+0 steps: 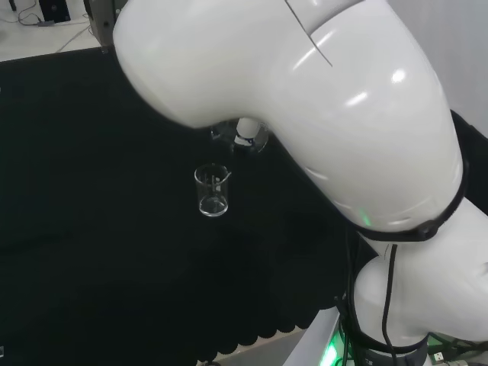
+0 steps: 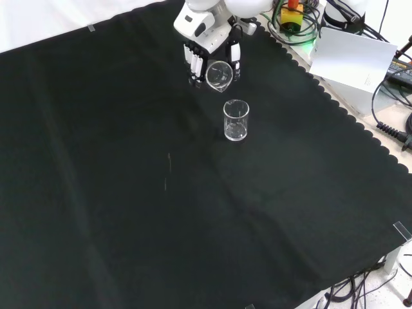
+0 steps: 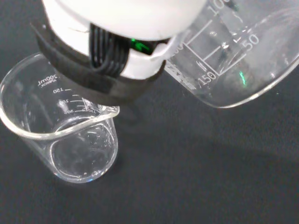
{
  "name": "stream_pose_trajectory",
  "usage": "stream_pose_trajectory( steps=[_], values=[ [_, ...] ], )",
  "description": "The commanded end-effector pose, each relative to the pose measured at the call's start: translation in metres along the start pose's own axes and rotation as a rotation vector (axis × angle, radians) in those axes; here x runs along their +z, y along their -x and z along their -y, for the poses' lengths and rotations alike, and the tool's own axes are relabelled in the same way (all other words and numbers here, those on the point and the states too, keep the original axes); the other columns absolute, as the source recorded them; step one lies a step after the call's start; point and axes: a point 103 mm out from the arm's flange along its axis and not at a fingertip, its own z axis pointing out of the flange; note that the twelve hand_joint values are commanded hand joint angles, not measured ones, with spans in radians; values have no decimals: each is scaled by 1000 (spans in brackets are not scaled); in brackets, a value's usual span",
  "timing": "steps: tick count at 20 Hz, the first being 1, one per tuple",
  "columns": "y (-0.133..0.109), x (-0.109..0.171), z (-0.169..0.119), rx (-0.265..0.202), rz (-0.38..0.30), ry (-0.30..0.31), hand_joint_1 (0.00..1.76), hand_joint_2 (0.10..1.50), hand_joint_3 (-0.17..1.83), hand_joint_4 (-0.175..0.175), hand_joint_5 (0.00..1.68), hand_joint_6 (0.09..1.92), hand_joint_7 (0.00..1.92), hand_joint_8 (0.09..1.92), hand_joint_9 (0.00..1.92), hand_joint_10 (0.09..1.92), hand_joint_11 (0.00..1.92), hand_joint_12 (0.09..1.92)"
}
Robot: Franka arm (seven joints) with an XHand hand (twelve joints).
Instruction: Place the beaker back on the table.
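Fingers [image 2: 193, 61] of the hand [image 2: 205, 35] curl round a tipped glass beaker [image 2: 219, 74], its mouth turned toward the front camera, held above the cloth. Just beside it, nearer the front camera, a second beaker [image 2: 236, 120] stands upright and looks empty. To set down well, I would right the held beaker first and lower it clear of its neighbour. Black cloth [image 2: 129, 193] lies bare around them; beyond its scalloped edge sit cables [image 2: 293, 26] and a white box [image 2: 351, 61].

The tabletop [image 2: 129, 193] wears plain black cloth. Both beakers, one upright at frame centre [image 2: 235, 120] and one held above it [image 2: 219, 75], are clear glass with white markings. The hand [image 2: 205, 45] is black and white.
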Motion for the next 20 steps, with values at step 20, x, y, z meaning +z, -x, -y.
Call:
stream_pose_trajectory(
  steps=[20],
  values=[
    [57,51,-108,-55,-469,192,1525,937,6,-175,1257,522,1302,527,1624,87,1081,746]
  ],
)
